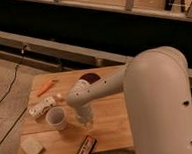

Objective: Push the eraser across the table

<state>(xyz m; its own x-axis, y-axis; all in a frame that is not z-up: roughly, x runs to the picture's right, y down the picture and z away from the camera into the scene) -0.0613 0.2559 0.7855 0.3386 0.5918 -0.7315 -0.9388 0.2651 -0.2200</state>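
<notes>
Eraser [85, 148]: flat at the near edge of the table [110, 123], apart from the cup [56, 117]. Gripper [86, 123]: just right of the cup, above the tabletop; finger state cannot be told.

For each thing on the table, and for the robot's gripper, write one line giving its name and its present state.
eraser: lying flat at the table's front edge, untouched.
cup: upright, open mouth up.
white spotted block: lying on its side, left of the cup.
beige block: lying flat at the front left corner.
carrot: lying flat near the back left.
dark dish: sitting flat at the back.
gripper: pointing down above the table, right of the cup.
</notes>
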